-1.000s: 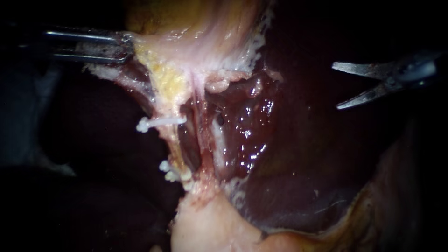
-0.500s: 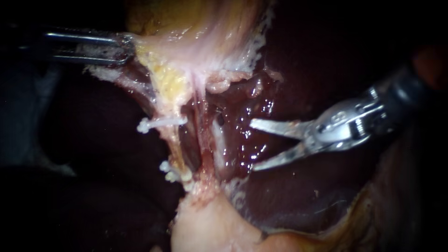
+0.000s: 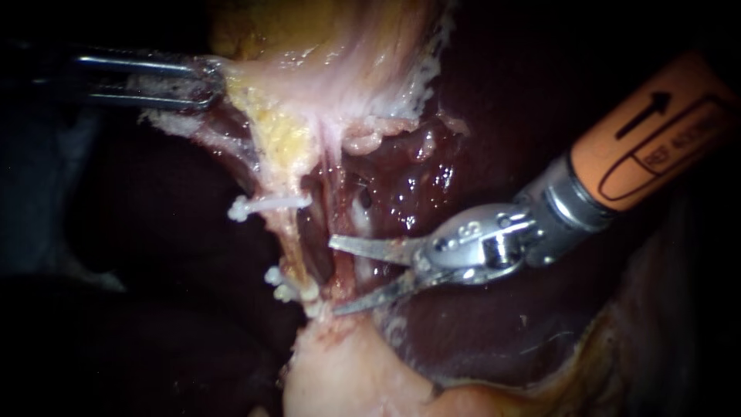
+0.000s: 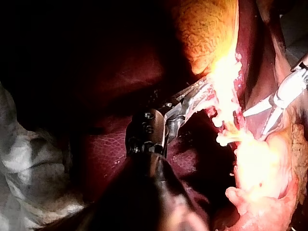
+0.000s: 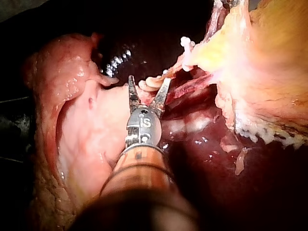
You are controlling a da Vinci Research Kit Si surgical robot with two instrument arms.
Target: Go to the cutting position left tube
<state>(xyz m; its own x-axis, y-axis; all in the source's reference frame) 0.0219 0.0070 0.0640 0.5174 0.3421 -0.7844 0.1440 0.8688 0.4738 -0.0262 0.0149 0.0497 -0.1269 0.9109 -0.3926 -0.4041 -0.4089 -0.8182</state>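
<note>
The left tube (image 3: 292, 235) is a thin yellowish strand that runs down from the gallbladder (image 3: 324, 69). One white clip (image 3: 266, 205) crosses it high up, and more white clips (image 3: 282, 286) sit lower down. A reddish right tube (image 3: 335, 220) runs beside it. My right instrument (image 3: 333, 276) comes in from the right with its two blades open. Their tips reach the reddish tube, just right of the left tube, the upper tip at a level between the upper and lower clips, the lower tip about level with the lower clips. My left instrument (image 3: 197, 81) is shut on the gallbladder's edge and holds it to the left.
Dark red liver (image 3: 478, 324) lies under and to the right of the blades. Pale fatty tissue (image 3: 347, 378) bulges below the tubes. The right instrument's orange shaft (image 3: 656, 131) slants in from the upper right. In the right wrist view the lower clips (image 5: 153, 83) lie between the blade tips.
My right instrument has moved left and down across the liver, from the right edge to the tubes, with its blades still open. The left instrument and the tissue it holds have stayed put.
</note>
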